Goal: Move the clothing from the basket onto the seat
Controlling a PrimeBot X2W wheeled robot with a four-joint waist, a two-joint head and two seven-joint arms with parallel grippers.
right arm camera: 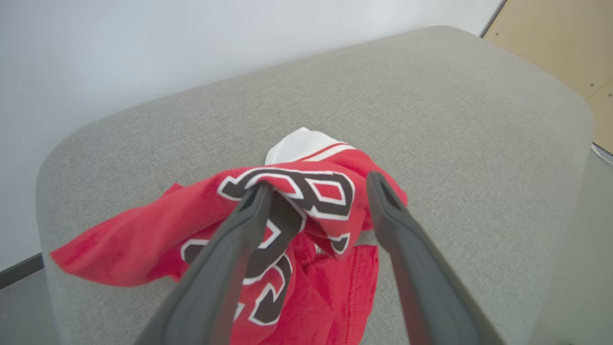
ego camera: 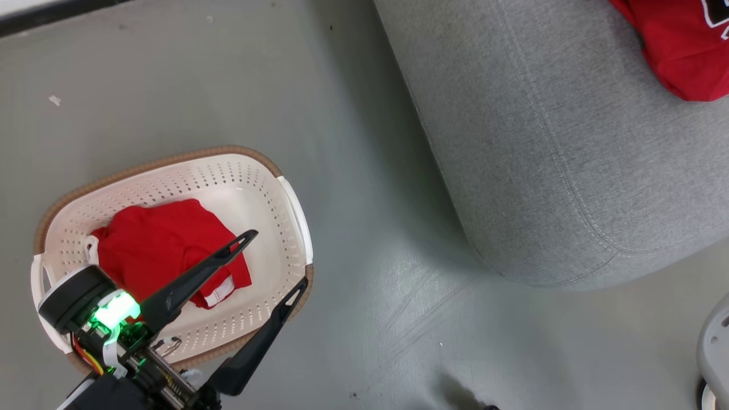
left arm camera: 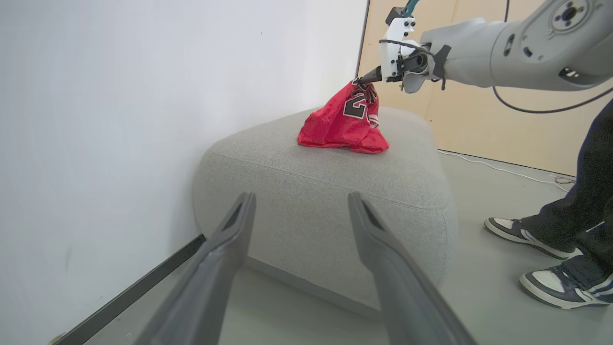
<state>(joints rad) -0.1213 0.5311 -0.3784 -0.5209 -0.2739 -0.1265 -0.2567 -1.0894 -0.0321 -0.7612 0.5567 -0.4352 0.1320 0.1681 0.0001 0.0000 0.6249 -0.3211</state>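
The cream basket (ego camera: 188,155) stands on the floor at lower left with one red garment (ego camera: 159,245) bunched inside. My left gripper (ego camera: 276,257) hovers open above the basket's right half, holding nothing; its fingers (left arm camera: 230,239) point at the seat (left arm camera: 325,191). The grey seat (ego camera: 569,142) takes up the upper right. A red jersey (left arm camera: 345,120) with black letters rests on the seat top, its peak pulled up to my right gripper (left arm camera: 368,77). In the right wrist view my right gripper (right arm camera: 318,184) is open, and the jersey (right arm camera: 297,201) drapes over its left finger (right arm camera: 239,230).
A person's two shoes (left arm camera: 527,230) stand on the floor right of the seat. A white wall (left arm camera: 119,120) runs behind the seat, with a cable (left arm camera: 503,168) along the wooden panel. The robot's base (ego camera: 715,341) shows at lower right. Grey floor (ego camera: 370,256) separates basket and seat.
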